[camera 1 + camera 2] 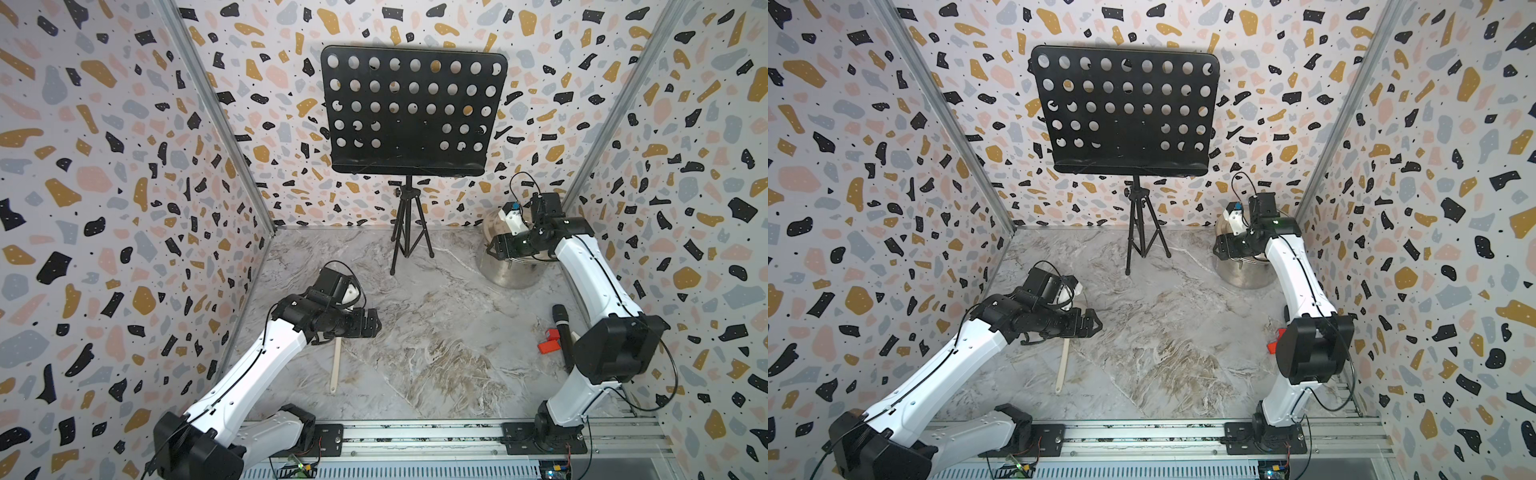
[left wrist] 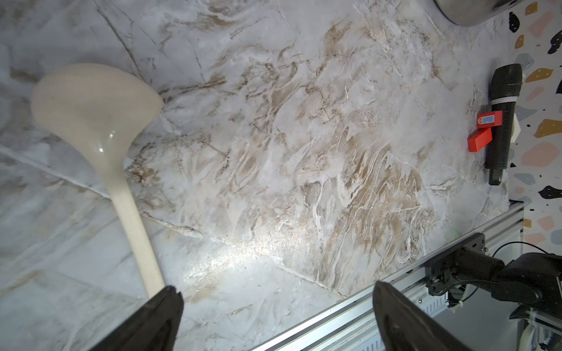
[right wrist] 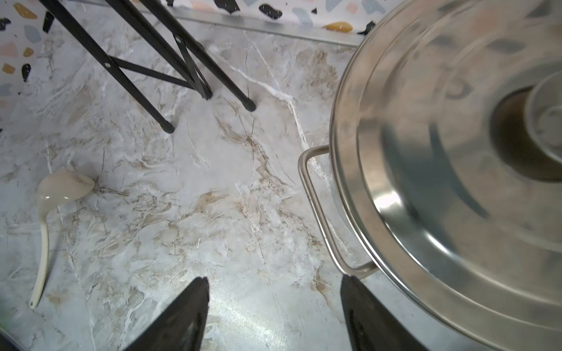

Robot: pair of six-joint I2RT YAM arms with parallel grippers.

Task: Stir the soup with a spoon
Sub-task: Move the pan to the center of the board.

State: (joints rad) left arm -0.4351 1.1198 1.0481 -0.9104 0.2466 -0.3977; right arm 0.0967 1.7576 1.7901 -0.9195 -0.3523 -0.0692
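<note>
The spoon, a cream ladle, lies flat on the marble table, its bowl under my left arm. My left gripper hovers open above it; the handle runs beneath one fingertip, and nothing sits between the jaws. The steel pot stands at the back right with its knobbed lid on, so the soup is hidden. My right gripper is open over the pot's left side, one fingertip close to the loop handle, with bare table between the jaws.
A black perforated music stand on a tripod stands at the back centre. A black microphone and two red blocks lie near the right wall. An aluminium rail runs along the front edge.
</note>
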